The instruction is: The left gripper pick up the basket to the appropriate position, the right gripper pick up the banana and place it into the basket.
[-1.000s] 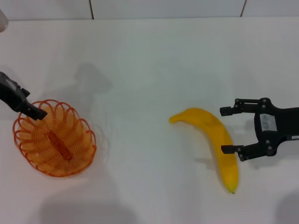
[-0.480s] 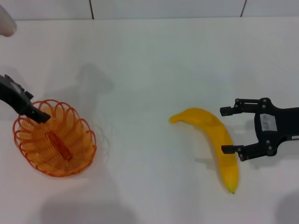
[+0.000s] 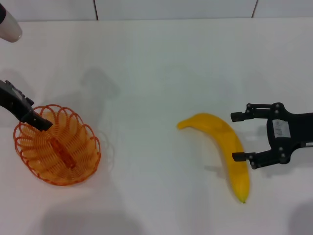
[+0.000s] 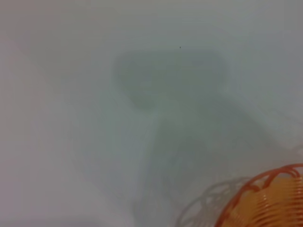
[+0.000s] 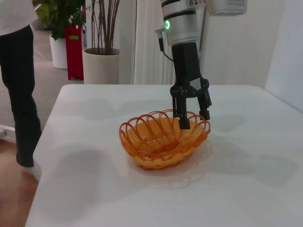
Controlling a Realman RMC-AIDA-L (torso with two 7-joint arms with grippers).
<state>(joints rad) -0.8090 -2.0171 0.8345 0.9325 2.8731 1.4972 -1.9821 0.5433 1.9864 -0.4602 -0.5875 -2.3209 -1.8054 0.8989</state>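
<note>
The orange wire basket [image 3: 56,147] sits on the white table at the left. It also shows in the right wrist view [image 5: 163,137] and at a corner of the left wrist view [image 4: 270,201]. My left gripper [image 3: 36,120] is at the basket's far-left rim. In the right wrist view my left gripper [image 5: 194,116] is open, with one finger inside the rim and one outside. The yellow banana [image 3: 220,142] lies on the table at the right. My right gripper [image 3: 234,136] is open, with its fingers well above the table at the banana's right side and not closed on it.
The white table [image 3: 156,58] stretches between the basket and the banana. In the right wrist view a person [image 5: 19,85] stands by the table's edge, with potted plants [image 5: 102,64] behind. A white part of the left arm [image 3: 10,27] shows at the far left corner.
My left gripper has shifted slightly down along the basket's rim, and the arm's white part has come further into view. The basket, the banana and the right gripper have not moved.
</note>
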